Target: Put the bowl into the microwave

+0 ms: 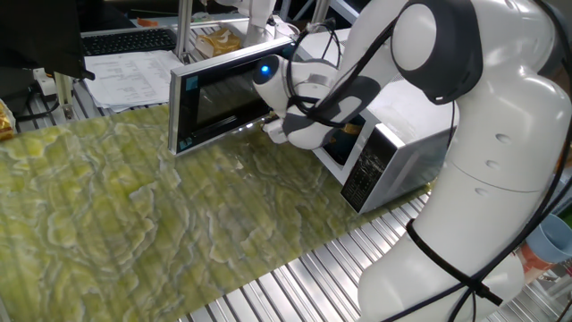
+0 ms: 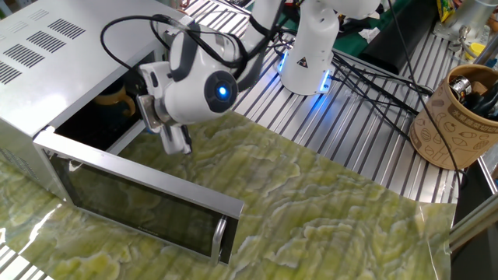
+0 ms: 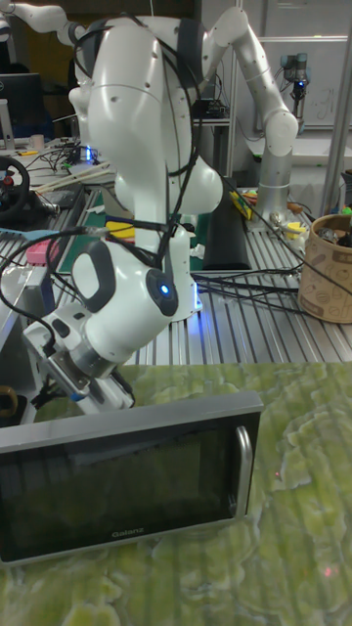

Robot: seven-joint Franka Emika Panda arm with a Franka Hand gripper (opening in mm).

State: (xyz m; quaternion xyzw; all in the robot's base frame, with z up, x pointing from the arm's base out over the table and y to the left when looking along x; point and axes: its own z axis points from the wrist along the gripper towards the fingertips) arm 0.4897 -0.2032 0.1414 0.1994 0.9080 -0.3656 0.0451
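Note:
The white microwave [image 2: 47, 47] stands with its dark glass door [image 2: 140, 202] swung fully open. Inside the dark cavity sits the bowl [image 2: 111, 96]; only its rim and yellow-tan handle show. My gripper [image 2: 176, 141] hangs just outside the cavity's mouth, above the door's hinge side and apart from the bowl. It looks open, with nothing between its fingers. The one fixed view has the gripper [image 1: 273, 132] between the door [image 1: 219, 94] and the microwave body [image 1: 402, 134]. In the tall view the gripper [image 3: 98, 391] hovers right behind the door's top edge [image 3: 117, 421].
A green marbled mat [image 2: 327, 218] covers the table in front of the microwave. A brown patterned holder [image 2: 455, 117] full of tools stands at the right. Another robot's base [image 2: 311, 47] and its cables lie behind. Papers [image 1: 134, 76] and a keyboard [image 1: 130, 40] sit beyond the door.

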